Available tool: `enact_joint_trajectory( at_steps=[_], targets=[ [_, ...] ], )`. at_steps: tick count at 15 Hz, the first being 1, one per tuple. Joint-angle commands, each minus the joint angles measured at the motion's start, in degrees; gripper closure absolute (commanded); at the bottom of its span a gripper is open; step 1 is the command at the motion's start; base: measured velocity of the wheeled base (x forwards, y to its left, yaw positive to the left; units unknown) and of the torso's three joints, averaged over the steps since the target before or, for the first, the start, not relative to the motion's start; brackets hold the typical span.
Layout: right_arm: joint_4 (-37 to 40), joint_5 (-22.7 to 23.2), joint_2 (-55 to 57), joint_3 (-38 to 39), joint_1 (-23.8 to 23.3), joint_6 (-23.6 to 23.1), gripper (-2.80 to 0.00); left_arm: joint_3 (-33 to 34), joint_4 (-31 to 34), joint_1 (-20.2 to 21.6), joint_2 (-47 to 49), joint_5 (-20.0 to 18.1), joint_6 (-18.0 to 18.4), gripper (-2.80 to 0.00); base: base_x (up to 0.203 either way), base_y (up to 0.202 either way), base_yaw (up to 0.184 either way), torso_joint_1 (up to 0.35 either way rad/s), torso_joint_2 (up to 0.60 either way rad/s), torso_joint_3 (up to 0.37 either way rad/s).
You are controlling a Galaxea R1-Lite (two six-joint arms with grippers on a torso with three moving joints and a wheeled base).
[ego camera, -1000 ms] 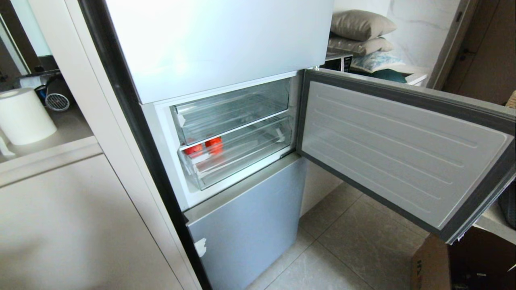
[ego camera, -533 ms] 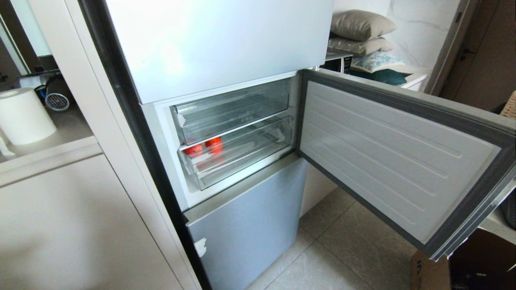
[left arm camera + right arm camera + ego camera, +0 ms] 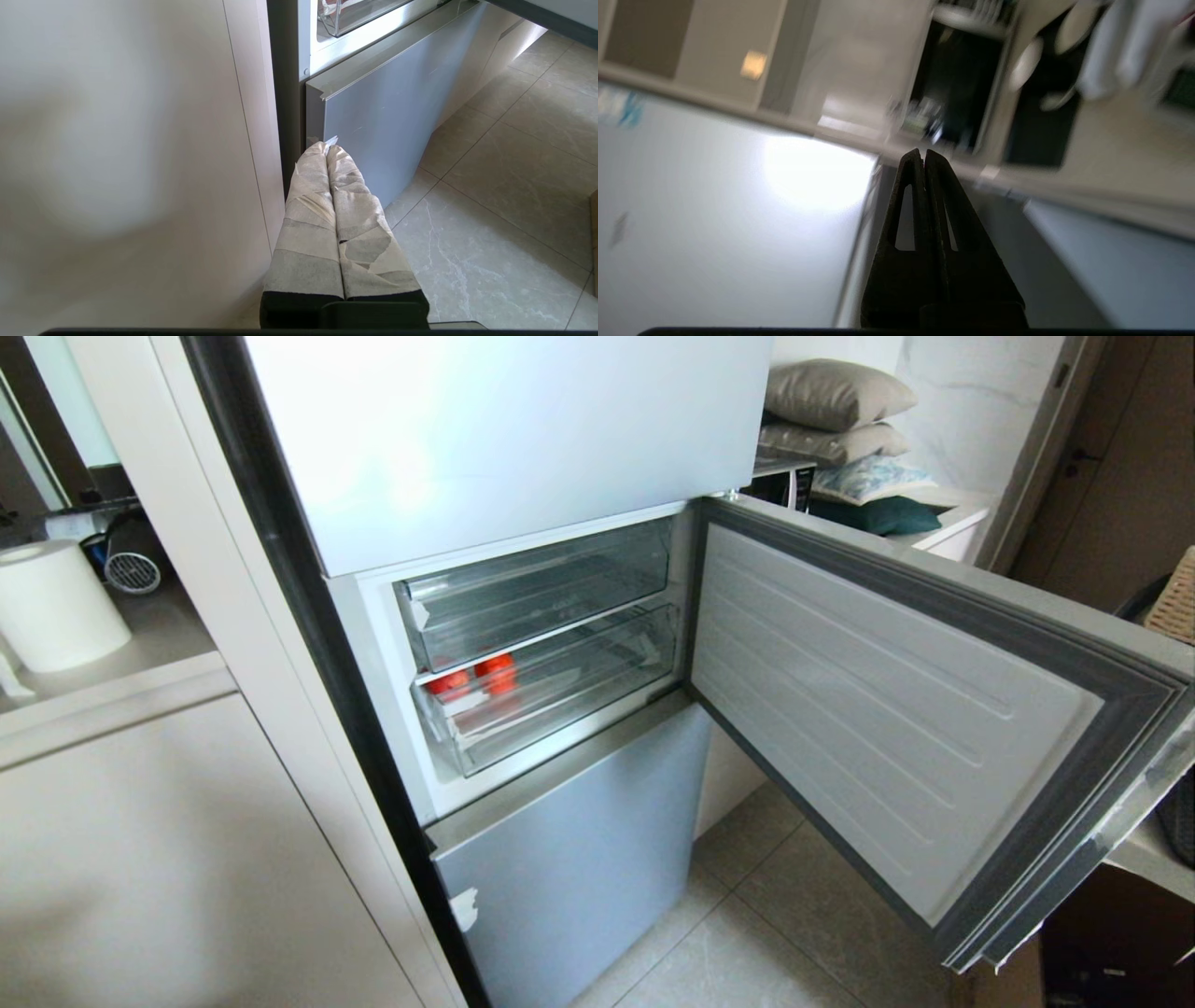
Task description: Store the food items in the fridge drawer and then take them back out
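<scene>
Clear plastic makes up two drawers in the open middle compartment of the fridge (image 3: 373,616). The shallower upper drawer (image 3: 537,588) holds nothing I can see. The deeper fridge drawer (image 3: 560,695) below it is pushed in and holds two red food items (image 3: 474,676), side by side at its far left end. The compartment door (image 3: 915,709) hangs open to the right. My left gripper (image 3: 326,148) has its taped fingers pressed together, low by the grey bottom door (image 3: 383,112). My right gripper (image 3: 922,156) has its dark fingers pressed together too, pinching nothing.
</scene>
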Motion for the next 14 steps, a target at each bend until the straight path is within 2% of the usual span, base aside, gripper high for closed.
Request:
enact_joint_trajectory(
  at_steps=[1, 2, 4, 5, 9, 14],
  targets=[
    [7.81, -15.84, 5.22, -1.04, 6.16, -15.21, 0.00, 0.01, 0.04, 0.01, 0.09, 0.02, 0.00, 0.00, 0.000, 0.000, 0.000, 0.000, 0.00, 0.000],
    [11.79, -22.72, 5.73, -0.23, 10.81, -22.60, 0.00, 0.01, 0.04, 0.01, 0.09, 0.02, 0.00, 0.00, 0.000, 0.000, 0.000, 0.000, 0.00, 0.000],
    [14.72, -28.55, 4.80, 5.24, 20.01, -31.41, 0.00, 0.01, 0.04, 0.01, 0.09, 0.02, 0.00, 0.00, 0.000, 0.000, 0.000, 0.000, 0.00, 0.000],
    [14.92, -29.95, 3.86, 7.07, 23.77, -33.41, 0.00, 0.01, 0.04, 0.01, 0.09, 0.02, 0.00, 0.00, 0.000, 0.000, 0.000, 0.000, 0.00, 0.000],
    [15.09, -32.92, 0.05, 10.09, 36.23, -35.15, 0.00, 0.01, 0.04, 0.01, 0.09, 0.02, 0.00, 0.00, 0.000, 0.000, 0.000, 0.000, 0.00, 0.000],
    [15.23, -47.47, 0.08, 8.56, 56.34, -36.89, 0.00, 0.01, 0.04, 0.01, 0.09, 0.02, 0.00, 0.00, 0.000, 0.000, 0.000, 0.000, 0.00, 0.000]
  ],
)
